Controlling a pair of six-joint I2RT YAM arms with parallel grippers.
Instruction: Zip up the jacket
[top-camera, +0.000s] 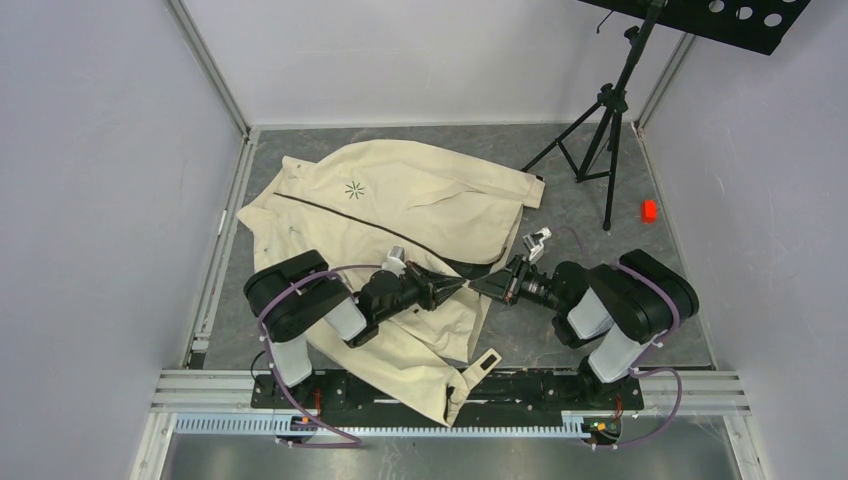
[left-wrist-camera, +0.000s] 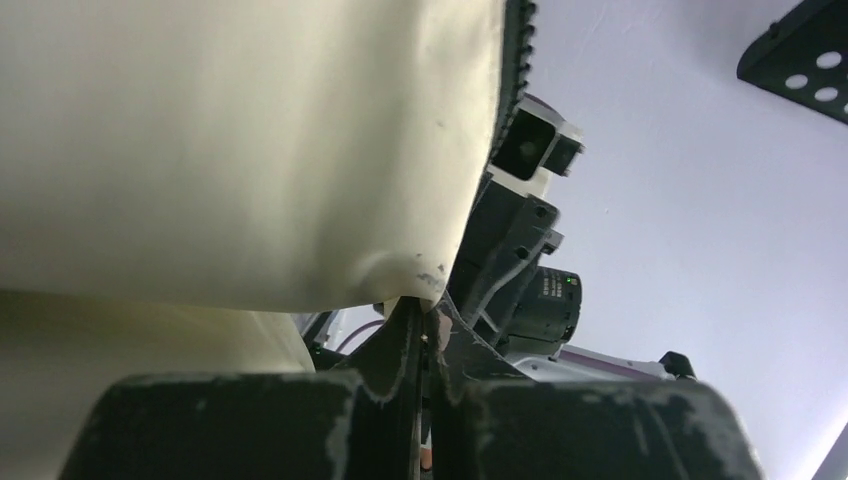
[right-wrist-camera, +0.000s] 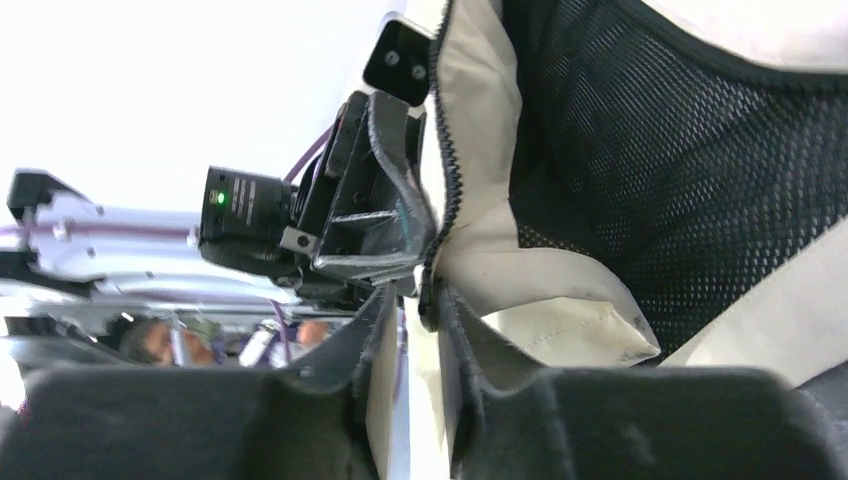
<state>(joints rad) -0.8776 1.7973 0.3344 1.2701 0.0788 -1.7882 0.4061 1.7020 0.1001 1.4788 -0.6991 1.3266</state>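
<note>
The cream jacket (top-camera: 400, 200) lies spread on the grey table, with its black starburst logo (top-camera: 354, 189) and dark zipper line (top-camera: 340, 215) facing up. My left gripper (top-camera: 461, 287) and right gripper (top-camera: 480, 287) meet tip to tip at the lower front opening. In the left wrist view, the left gripper (left-wrist-camera: 421, 312) is shut on a corner of cream fabric (left-wrist-camera: 230, 150). In the right wrist view, the right gripper (right-wrist-camera: 420, 305) is slightly open around the cream zipper edge, with the zipper teeth (right-wrist-camera: 446, 130) running up from it beside the black mesh lining (right-wrist-camera: 650, 150).
A black tripod (top-camera: 605, 110) stands at the back right under a perforated black board (top-camera: 720, 18). A small red object (top-camera: 649, 210) lies near the right wall. White walls enclose three sides. An aluminium rail (top-camera: 450, 385) runs along the near edge.
</note>
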